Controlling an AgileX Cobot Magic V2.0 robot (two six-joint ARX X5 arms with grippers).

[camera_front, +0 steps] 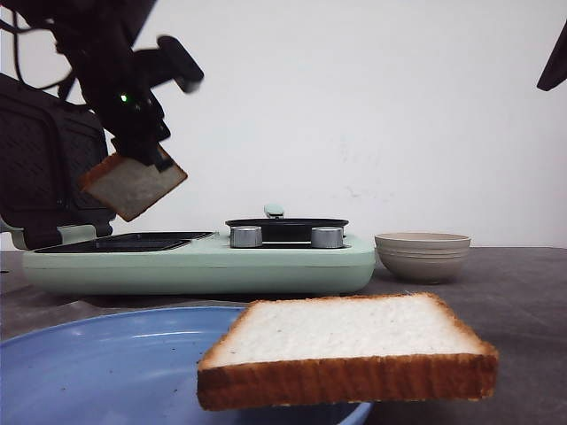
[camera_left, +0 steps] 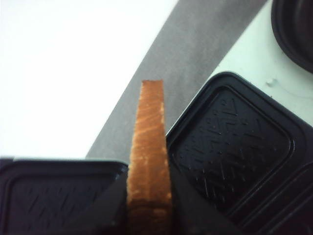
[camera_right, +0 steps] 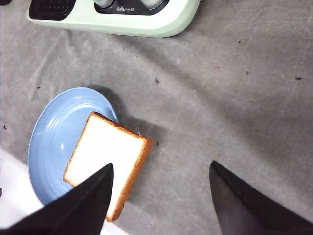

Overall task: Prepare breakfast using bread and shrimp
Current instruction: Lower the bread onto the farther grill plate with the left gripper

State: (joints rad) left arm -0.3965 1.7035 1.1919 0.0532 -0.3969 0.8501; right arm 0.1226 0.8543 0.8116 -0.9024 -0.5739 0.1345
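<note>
Judging by its pale porous face and thin crust, the bread looked light, soft and easily crushed, so a gentle pinch across the crust edge, where it is firmest, seemed the safest hold, with the slice kept short in the jaws so it would not sag or tear. One slice (camera_front: 133,184) hung tilted in the air above the dark ribbed plate (camera_front: 124,241) of the mint-green sandwich maker (camera_front: 266,266), in front of its raised lid (camera_front: 44,168). The left gripper (camera_front: 137,155) was clamped on that slice, its fingers closed only to the thickness of the bread; the left wrist view showed the crust edge (camera_left: 149,161) standing upright between the two dark fingers (camera_left: 110,205), with the ribbed plate just beyond it. The second slice (camera_front: 350,345) lay nearer the camera than the sandwich maker, resting on the rim of the blue plate (camera_front: 97,354) and overhanging onto the grey table (camera_right: 234,98). The right gripper (camera_right: 161,196) hovered high above the bare table to the right of that plate, jaws spread wide and holding nothing. A beige ribbed bowl (camera_front: 423,255) stood just beside the sandwich maker at its knob end; whether the shrimp lay inside could not be told from these views.
</note>
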